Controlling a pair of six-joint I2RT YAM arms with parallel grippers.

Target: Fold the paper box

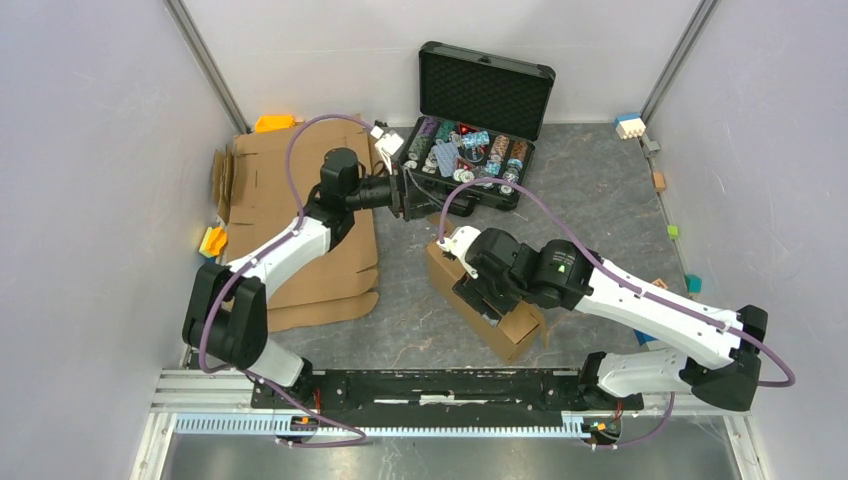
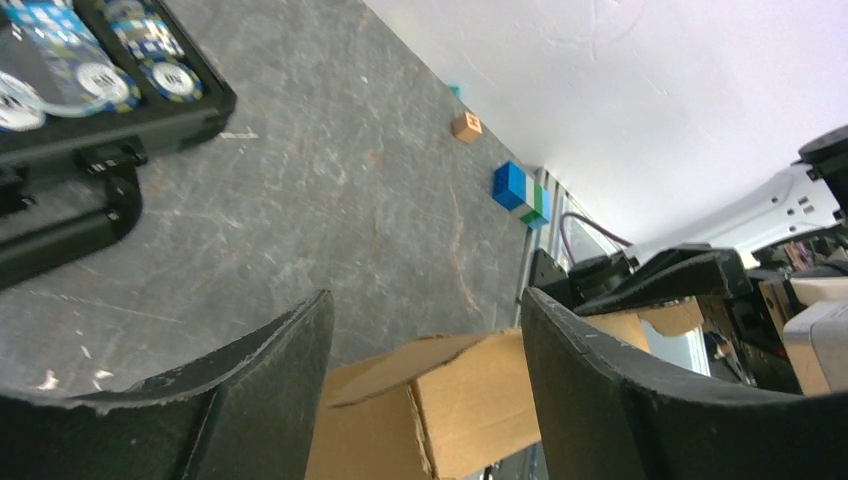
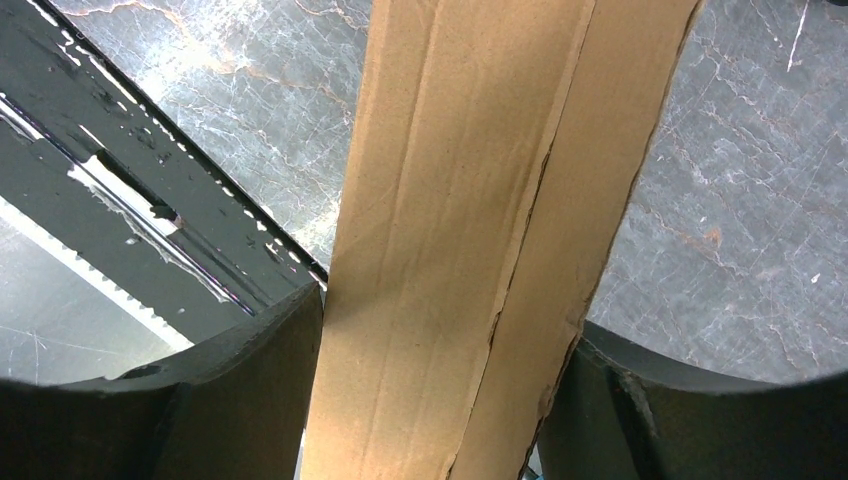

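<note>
Right hand (image 3: pixel 445 325) grips one wall of the paper box (image 1: pixel 500 325). Left hand (image 2: pixel 425 320), spread and empty at its 11 o'clock, should press the raised flap (image 2: pixel 410 360) squarely along its crease.

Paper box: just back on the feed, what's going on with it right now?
The right gripper is down on the paper box at mid-table, its fingers either side of one cardboard panel and apparently gripping it. The left gripper hangs open and empty between the box and the black case. The box looks only partly formed.
</note>
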